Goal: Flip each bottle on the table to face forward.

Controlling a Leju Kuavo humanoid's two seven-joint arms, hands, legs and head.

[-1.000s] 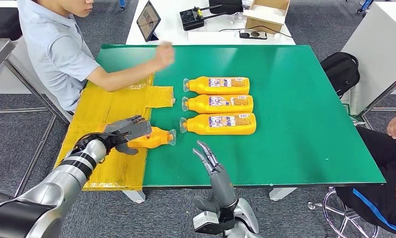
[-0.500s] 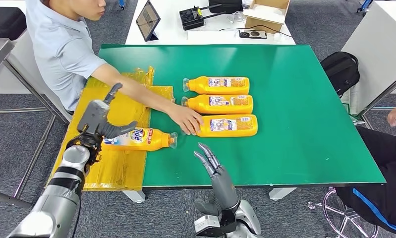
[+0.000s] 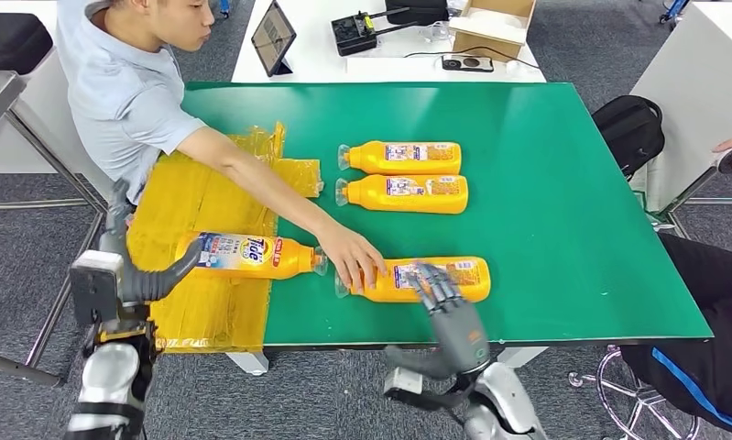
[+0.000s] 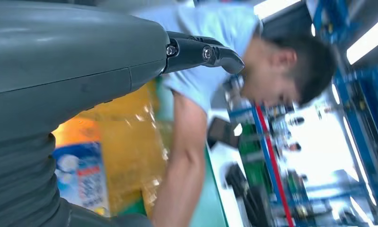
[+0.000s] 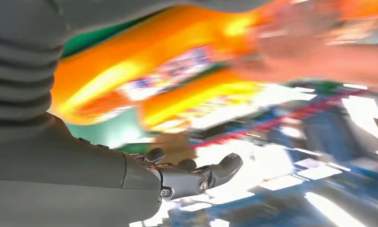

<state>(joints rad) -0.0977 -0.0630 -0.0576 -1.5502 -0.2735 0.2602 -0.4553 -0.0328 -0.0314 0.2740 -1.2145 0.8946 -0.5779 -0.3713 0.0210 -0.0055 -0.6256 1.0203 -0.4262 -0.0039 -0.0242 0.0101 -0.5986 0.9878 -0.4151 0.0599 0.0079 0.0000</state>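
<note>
Four orange bottles lie on the green table (image 3: 563,183). The right hand (image 3: 446,302), fingers spread and empty, reaches over the bottle (image 3: 435,278) at 6 o'clock (a person's hand (image 3: 353,261) touches its neck). The left hand (image 3: 128,270) is raised open at 9 o'clock beside the Tide-labelled bottle (image 3: 252,256).

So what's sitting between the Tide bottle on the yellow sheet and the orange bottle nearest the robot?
In the head view, a person's hand lies between the Tide bottle and the near orange bottle, resting on that bottle's cap end.
</note>
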